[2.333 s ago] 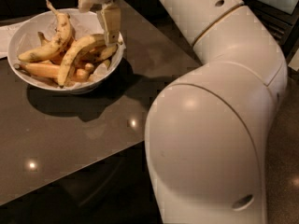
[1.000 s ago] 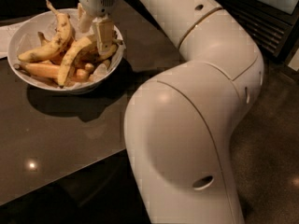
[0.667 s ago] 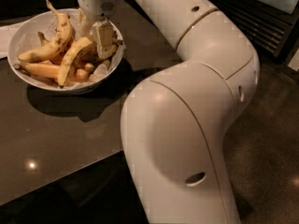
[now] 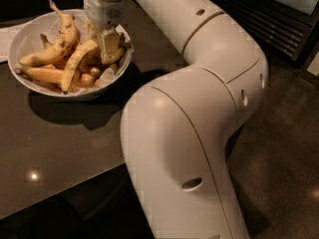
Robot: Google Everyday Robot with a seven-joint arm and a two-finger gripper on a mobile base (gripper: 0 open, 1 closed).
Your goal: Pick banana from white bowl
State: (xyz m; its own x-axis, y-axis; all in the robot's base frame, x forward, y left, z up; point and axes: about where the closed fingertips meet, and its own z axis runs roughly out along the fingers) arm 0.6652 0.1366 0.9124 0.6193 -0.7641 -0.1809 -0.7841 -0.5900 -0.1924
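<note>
The white bowl (image 4: 117,68) stands at the table's far left and holds several bananas. The banana (image 4: 75,66), long, arched and pale yellow, lies in the middle of the bowl with its upper end toward the right rim. A brown-speckled banana (image 4: 56,46) with a long thin stem lies behind it, and an orange-toned banana (image 4: 47,75) lies at the front. My gripper (image 4: 105,46) reaches down into the right side of the bowl, right at the arched banana's upper end. Its contact with the banana is hidden.
The bowl stands on a dark glossy table (image 4: 60,143). A white sheet (image 4: 6,36) lies at the far left edge behind the bowl. My big white arm (image 4: 184,113) fills the centre and right. Dark floor (image 4: 284,148) and a slatted cabinet (image 4: 269,19) are at the right.
My gripper has come down from above the bowl's right rim into the bowl, beside the arched banana. The arm's elbow has swung left. The bananas have not visibly shifted.
</note>
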